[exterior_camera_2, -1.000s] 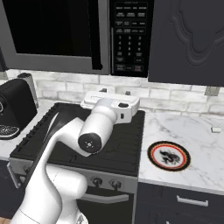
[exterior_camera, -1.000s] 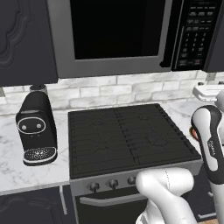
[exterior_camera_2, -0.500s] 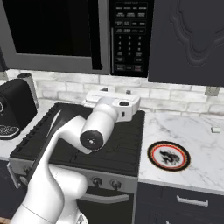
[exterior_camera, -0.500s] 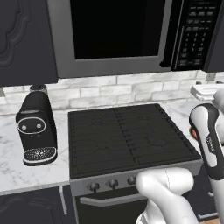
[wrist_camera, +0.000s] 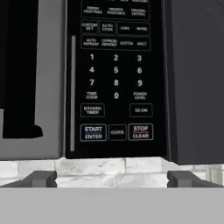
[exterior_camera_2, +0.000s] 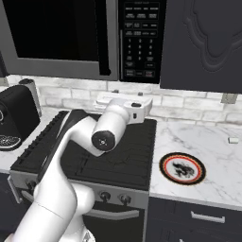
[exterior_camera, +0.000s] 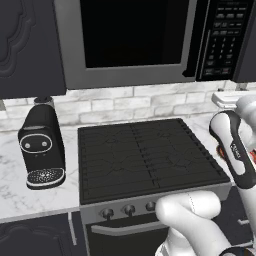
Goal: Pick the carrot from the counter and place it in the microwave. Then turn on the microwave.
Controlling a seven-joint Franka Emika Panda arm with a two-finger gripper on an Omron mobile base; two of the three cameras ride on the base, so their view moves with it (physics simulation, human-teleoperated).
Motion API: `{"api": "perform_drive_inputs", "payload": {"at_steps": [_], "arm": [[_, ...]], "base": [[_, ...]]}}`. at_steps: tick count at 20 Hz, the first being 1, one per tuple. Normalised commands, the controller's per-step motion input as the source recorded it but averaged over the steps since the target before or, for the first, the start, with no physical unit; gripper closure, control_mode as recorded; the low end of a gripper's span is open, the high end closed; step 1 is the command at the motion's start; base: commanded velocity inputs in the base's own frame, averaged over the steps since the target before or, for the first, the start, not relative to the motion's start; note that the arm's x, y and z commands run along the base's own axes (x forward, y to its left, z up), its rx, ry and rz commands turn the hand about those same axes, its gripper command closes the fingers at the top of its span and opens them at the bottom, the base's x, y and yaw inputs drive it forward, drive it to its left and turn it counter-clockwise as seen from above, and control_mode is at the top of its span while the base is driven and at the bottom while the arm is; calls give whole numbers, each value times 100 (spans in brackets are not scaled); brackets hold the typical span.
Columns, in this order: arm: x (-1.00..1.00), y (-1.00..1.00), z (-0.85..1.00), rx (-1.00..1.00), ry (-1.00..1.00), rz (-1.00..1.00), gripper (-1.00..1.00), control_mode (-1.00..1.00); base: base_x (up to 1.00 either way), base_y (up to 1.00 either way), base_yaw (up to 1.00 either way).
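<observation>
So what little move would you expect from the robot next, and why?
Probably a short push forward and slightly up toward the START/ENTER button. The open gripper already faces the microwave button panel, the door looks shut, and the plate holds no carrot.

White marble counter point(exterior_camera_2: 208, 156) at right of the right base view, bearing a red-rimmed plate point(exterior_camera_2: 182, 168); black coffee machine point(exterior_camera: 42, 146) at left.

One microwave point(exterior_camera_2: 90, 38), one stovetop point(exterior_camera: 145, 155), one coffee machine point(exterior_camera: 42, 145), one plate point(exterior_camera_2: 182, 168) (red-rimmed).
</observation>
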Motion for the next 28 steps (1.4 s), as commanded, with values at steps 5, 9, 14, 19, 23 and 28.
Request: {"api": "perform_drive_inputs", "payload": {"at_steps": [5,9,14,19,23,28], "arm": [[20,-8,0,0,0,0,-100,-100],[20,-6,3,0,1,0,-100,-100],[23,-1,6,0,4,0,-100,-100],[17,0,10,1,4,0,-100,-100],[12,0,9,0,2,0,-100,-100],[13,0,10,0,3,-2,-100,-100]], "base": [[0,0,0],[0,0,0],[0,0,0],[0,0,0],[0,0,0],[0,0,0]]}}
